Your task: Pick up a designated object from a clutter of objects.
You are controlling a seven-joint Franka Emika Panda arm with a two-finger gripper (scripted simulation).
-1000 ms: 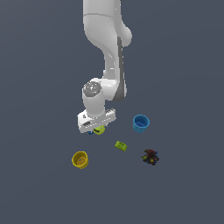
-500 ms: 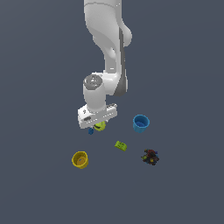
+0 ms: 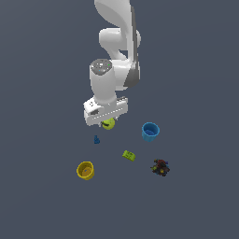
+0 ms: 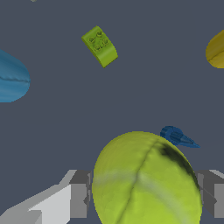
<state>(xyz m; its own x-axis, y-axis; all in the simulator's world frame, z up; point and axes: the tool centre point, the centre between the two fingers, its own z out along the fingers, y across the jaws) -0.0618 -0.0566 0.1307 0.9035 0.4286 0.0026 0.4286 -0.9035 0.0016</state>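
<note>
1. The tool [image 3: 106, 120] grips the yellow-green ball [image 3: 108, 123] between its closed fingers [image 4: 78, 194], clear of the surface.
2. The tiny blue piece [image 3: 96, 139] lies nearest, just below the ball in the exterior view.
3. Open room surrounds the tool elsewhere.
4. Spread well apart: one blue cup [image 3: 150, 131], one yellow cup [image 3: 85, 170], one green block [image 3: 129, 155], one dark toy [image 3: 160, 167].

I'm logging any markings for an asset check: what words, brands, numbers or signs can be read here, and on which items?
None can be read.
Yellow-green ball: only a dark streak and pale seam lines, no letters.
Green block: raised bumps on top, no readable text.
Gripper: small dark marks, too small to read.
</note>
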